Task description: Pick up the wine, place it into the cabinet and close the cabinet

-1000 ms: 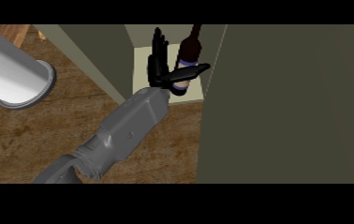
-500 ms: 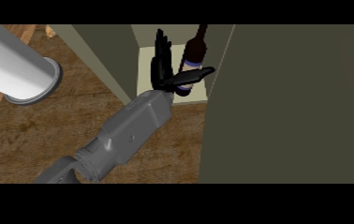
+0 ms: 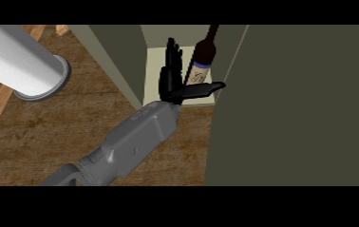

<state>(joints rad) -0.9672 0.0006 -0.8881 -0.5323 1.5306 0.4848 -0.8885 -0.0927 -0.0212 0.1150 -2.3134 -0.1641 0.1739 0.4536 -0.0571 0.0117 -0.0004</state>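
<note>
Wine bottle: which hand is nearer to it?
Left. The left hand is open inside the cabinet, fingers just left of the wine bottle, thumb below it. The right hand is out of view.

No text, brand, number or sign can be read. A pale label is borne on the body of the wine bottle [image 3: 200, 69], at about 12 o'clock in the head view, beneath a blue band at its shoulder; whatever is printed on that label cannot be made out.
</note>
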